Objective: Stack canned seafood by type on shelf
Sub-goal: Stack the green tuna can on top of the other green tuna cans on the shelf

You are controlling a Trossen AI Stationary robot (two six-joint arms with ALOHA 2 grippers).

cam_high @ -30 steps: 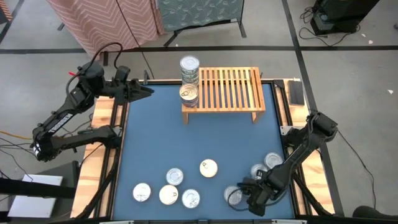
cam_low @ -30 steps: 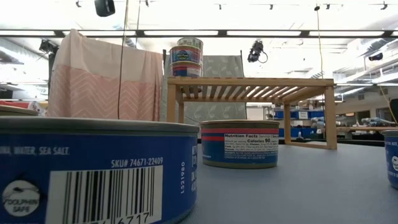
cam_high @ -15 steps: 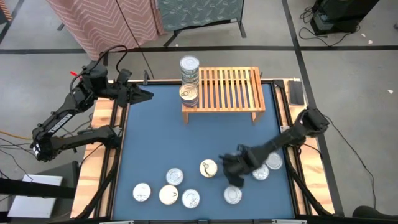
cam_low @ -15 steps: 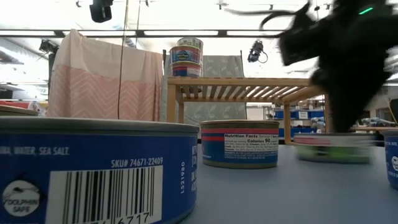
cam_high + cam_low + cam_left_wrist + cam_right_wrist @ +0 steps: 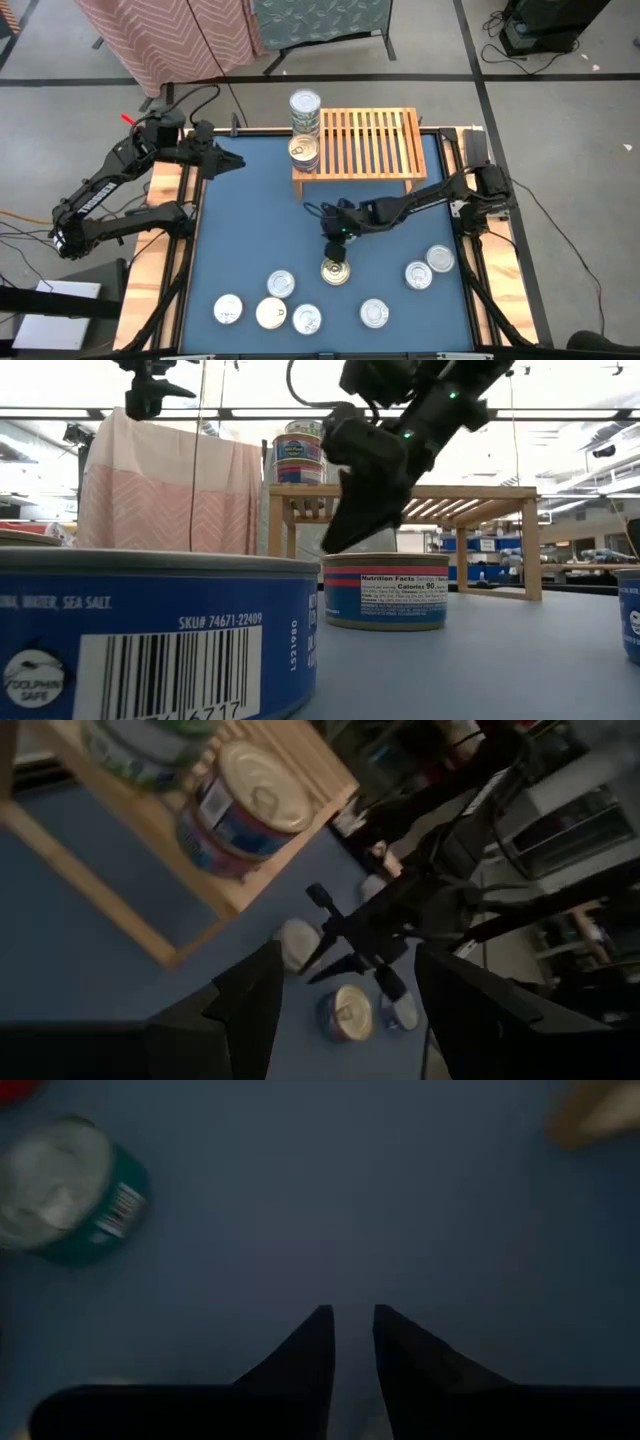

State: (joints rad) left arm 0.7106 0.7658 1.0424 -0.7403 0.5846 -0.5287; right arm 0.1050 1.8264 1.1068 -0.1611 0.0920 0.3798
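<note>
tins (image 5: 297,295): flat, round, silver-topped | shelf (image 5: 366,142): slatted light wood

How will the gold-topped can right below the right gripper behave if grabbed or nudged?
The gold-topped can lies flat on its base and is squat, so it should slide on the table rather than tip or roll. Its metal wall looks rigid, though probably slick for the right gripper. Sealed, so likely heavy for its size.

Robotics lab: ceiling strip lights (image 5: 300,412), distant blue shelving (image 5: 480,544).
</note>
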